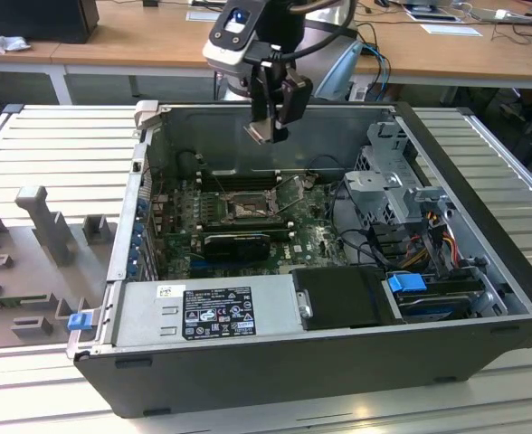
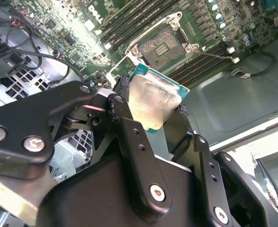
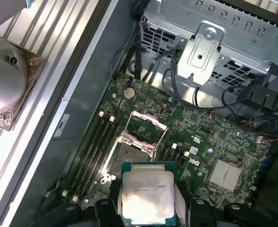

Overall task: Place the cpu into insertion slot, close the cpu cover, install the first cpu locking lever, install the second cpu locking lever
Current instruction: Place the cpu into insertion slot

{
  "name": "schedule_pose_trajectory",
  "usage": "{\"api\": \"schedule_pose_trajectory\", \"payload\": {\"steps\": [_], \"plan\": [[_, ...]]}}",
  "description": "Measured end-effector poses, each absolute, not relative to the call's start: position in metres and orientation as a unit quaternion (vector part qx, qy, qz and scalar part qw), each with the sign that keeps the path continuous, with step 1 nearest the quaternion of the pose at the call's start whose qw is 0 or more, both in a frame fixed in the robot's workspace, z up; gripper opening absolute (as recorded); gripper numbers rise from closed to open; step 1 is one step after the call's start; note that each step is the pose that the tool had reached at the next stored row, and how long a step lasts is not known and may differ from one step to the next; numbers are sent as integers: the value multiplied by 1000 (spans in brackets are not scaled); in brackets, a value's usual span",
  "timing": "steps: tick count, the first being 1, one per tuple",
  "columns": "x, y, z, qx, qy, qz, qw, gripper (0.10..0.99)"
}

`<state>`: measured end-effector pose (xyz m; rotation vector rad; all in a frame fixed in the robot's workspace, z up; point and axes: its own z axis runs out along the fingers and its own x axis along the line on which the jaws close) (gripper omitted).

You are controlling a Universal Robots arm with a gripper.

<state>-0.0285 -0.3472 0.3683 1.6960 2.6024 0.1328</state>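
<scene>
My gripper (image 1: 270,122) hangs above the open computer case, shut on the cpu (image 1: 261,134). The cpu is a small square chip with a pale metal face, and it sits between the black fingers in both wrist views (image 2: 155,97) (image 3: 147,196). Below it on the green motherboard lies the insertion slot (image 1: 245,210), a square socket with a dark contact field (image 2: 163,45) (image 3: 128,158). Nothing sits in the slot. The cpu cover (image 3: 139,140), a thin silver frame, stands swung up at the slot's right edge in the exterior view. The chip is well clear of the board.
A grey labelled power-supply box (image 1: 212,307) fills the case's near side. A black graphics card (image 1: 234,242) lies just in front of the socket. Long memory slots (image 3: 94,151) flank the socket. A metal drive cage (image 1: 393,181) and loose cables (image 1: 429,235) stand at the exterior view's right.
</scene>
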Motion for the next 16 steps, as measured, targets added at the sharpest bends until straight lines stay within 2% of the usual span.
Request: {"api": "schedule_pose_trajectory", "payload": {"steps": [16], "plan": [[-29, -347, 367, 590, 806, 42, 19, 533]]}}
